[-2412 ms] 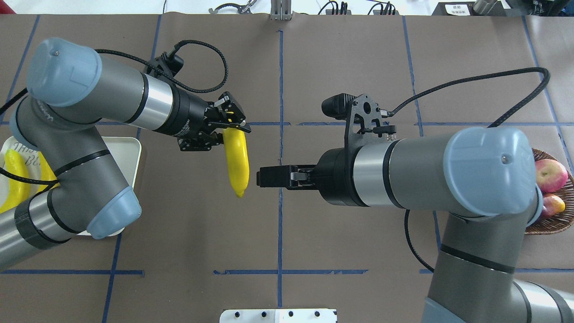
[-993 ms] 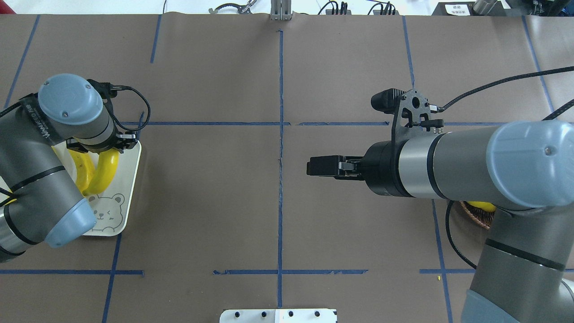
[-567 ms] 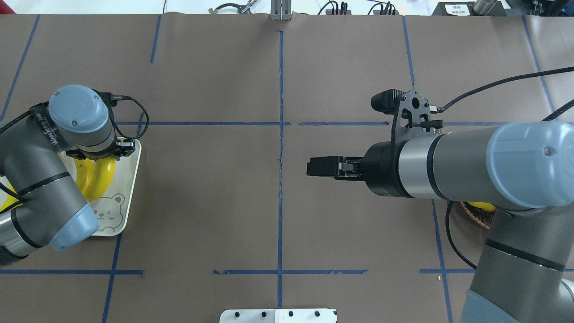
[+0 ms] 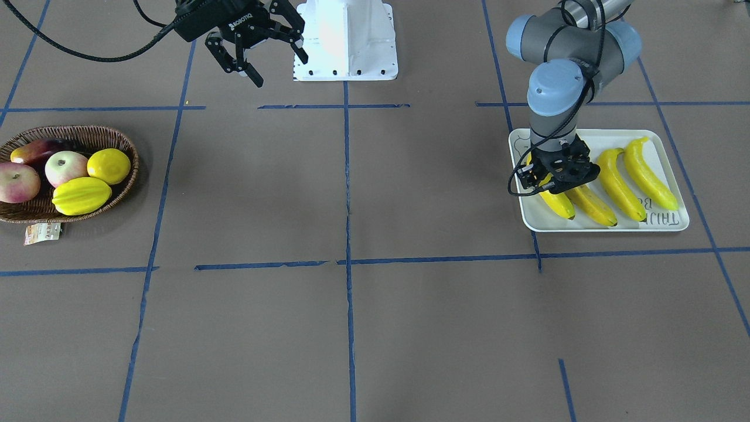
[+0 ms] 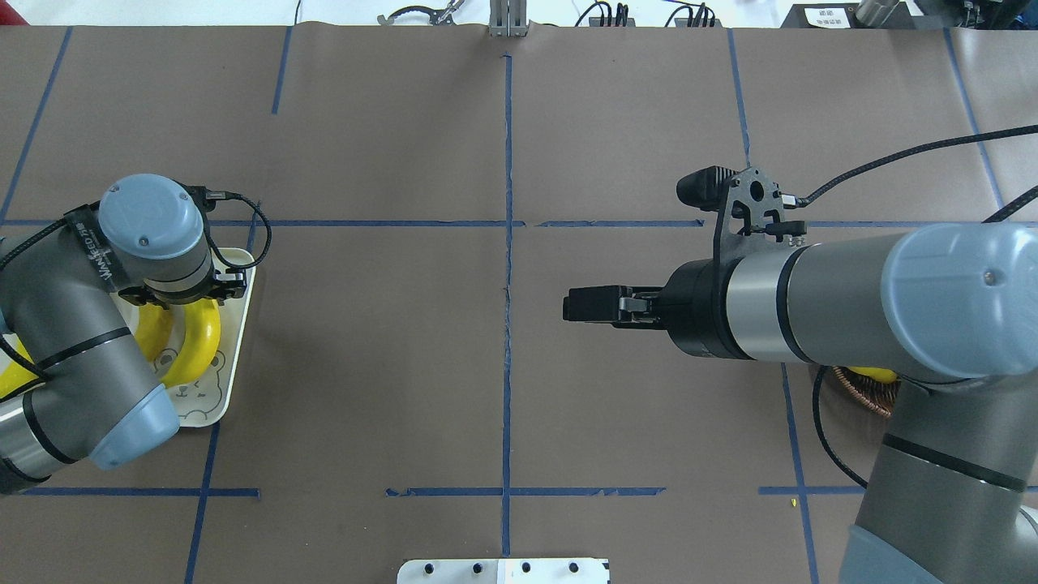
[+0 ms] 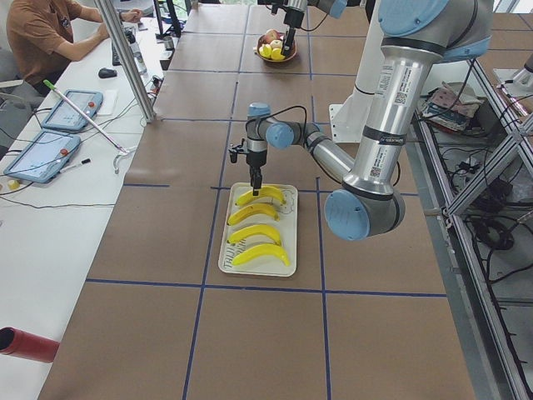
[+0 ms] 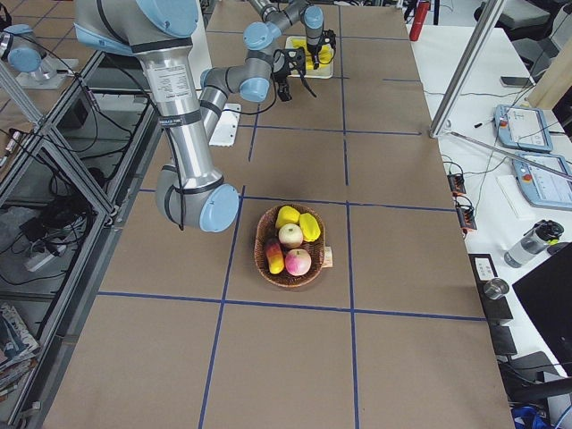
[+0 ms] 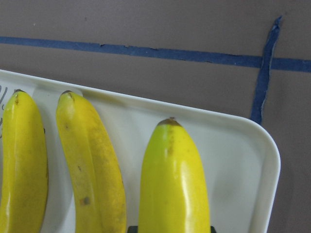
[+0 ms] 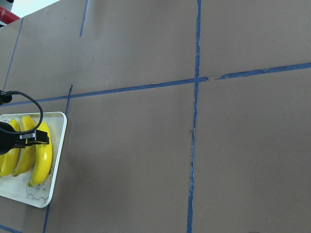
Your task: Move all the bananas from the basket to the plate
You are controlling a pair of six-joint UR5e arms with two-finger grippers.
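My left claw (image 4: 558,177) is letting go of the last banana (image 4: 559,203) low on the plate (image 4: 621,227), just beside three other bananas (image 4: 615,181). I judge this to be the final placing: next I lift straight, minding that neighbour. The basket (image 4: 126,146), well apart, holds starfruit (image 4: 81,196), lemon (image 4: 109,166) and apples (image 4: 64,167). My right claw (image 4: 258,47) hangs spread.

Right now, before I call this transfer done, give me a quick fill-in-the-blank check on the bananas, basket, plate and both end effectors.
1. The plate holds ___ bananas.
2. The basket holds ___ bananas.
3. The right end effector is ___ and holds nothing.
4. The left end effector is low over the ___, at one banana.
Missing words: four; no; open; plate.
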